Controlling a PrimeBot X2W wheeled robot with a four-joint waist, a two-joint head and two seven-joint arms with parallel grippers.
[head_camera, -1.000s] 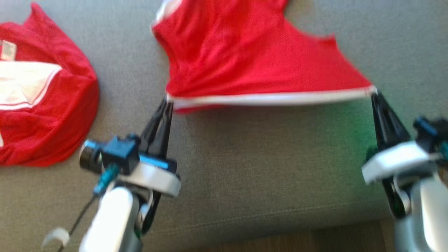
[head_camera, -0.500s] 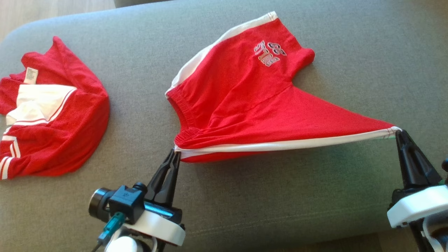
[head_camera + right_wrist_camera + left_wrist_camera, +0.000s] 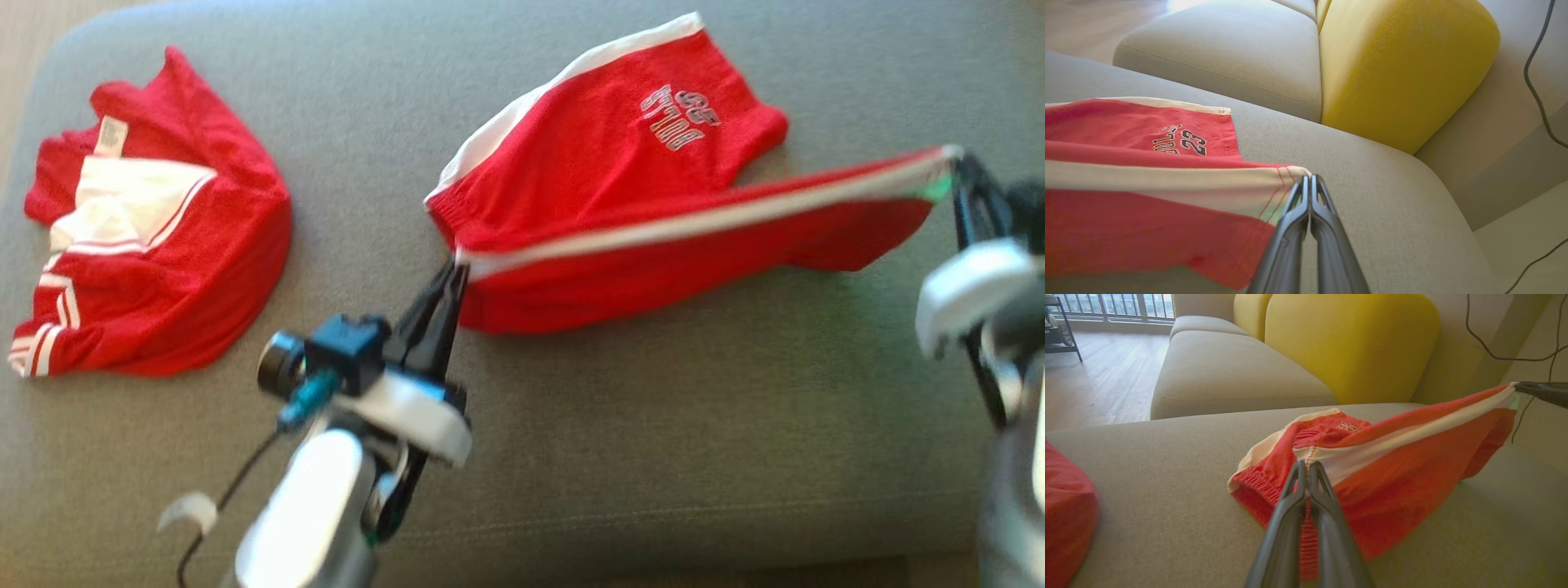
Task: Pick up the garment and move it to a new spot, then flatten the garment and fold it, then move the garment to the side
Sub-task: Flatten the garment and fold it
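The garment (image 3: 620, 180) is a pair of red shorts with a white side stripe and a "BULLS 23" print, lying on the grey sofa seat (image 3: 653, 425). My left gripper (image 3: 457, 265) is shut on the waistband corner of the garment (image 3: 1372, 465) at its near left. My right gripper (image 3: 955, 163) is shut on the leg hem corner of the garment (image 3: 1147, 163) at the far right. The white-striped edge is stretched taut between them, lifted above the seat, with the near leg hanging below it. The other leg rests on the cushion behind.
A second red and white garment (image 3: 155, 253) lies crumpled at the seat's left end. A yellow back cushion (image 3: 1347, 339) and further beige seats (image 3: 1229, 371) stand behind. Wooden floor (image 3: 1094, 384) lies to the left. A dark cable (image 3: 1535, 81) hangs at the right.
Both grippers have carried the held striped edge up and away from the seat's front edge, the right one higher. The near leg now hangs below the stripe. The head camera has also shifted.
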